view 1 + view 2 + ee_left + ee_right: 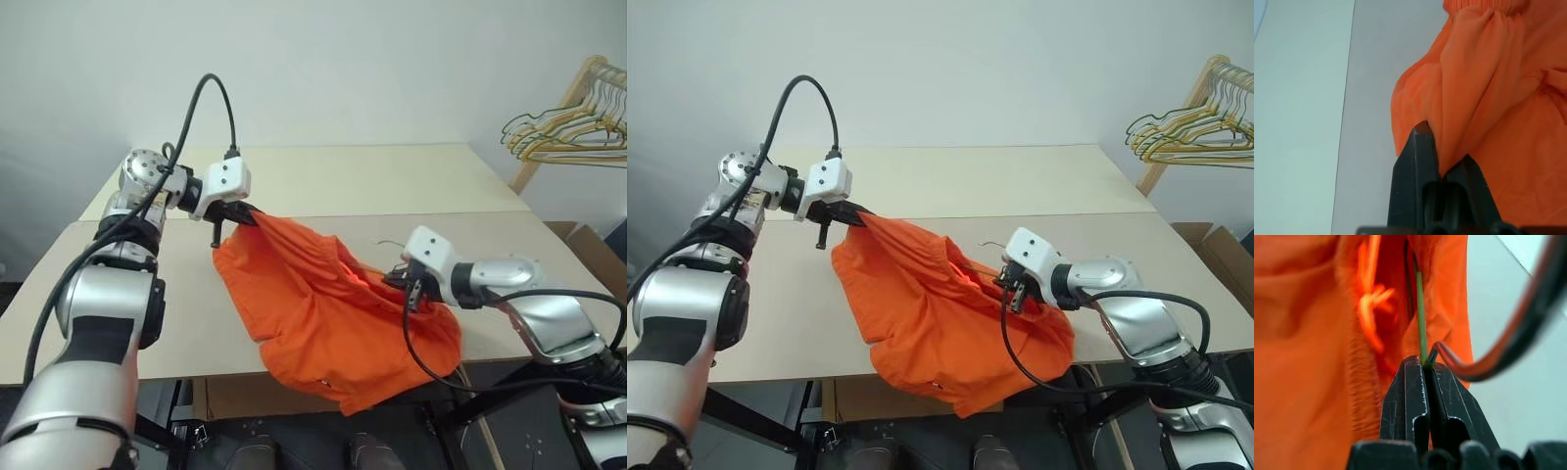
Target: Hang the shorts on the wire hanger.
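Over the table: shorts hung between my claws.
Left gripper: clamped on shorts.
Right gripper: pinched wire hanger.

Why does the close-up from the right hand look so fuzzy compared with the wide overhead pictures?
Right wrist view: the bright orange fabric shorts sit too near the lens, so they blur, while the thin olive wire hanger and the right gripper stay fairly crisp. Left eye view: even, soft room light, no glare.

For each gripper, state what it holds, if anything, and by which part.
The left gripper is shut on the shorts, pinching a fold of fabric near the leg end. The right gripper is shut on the wire hanger, gripping its thin wire inside the shorts.
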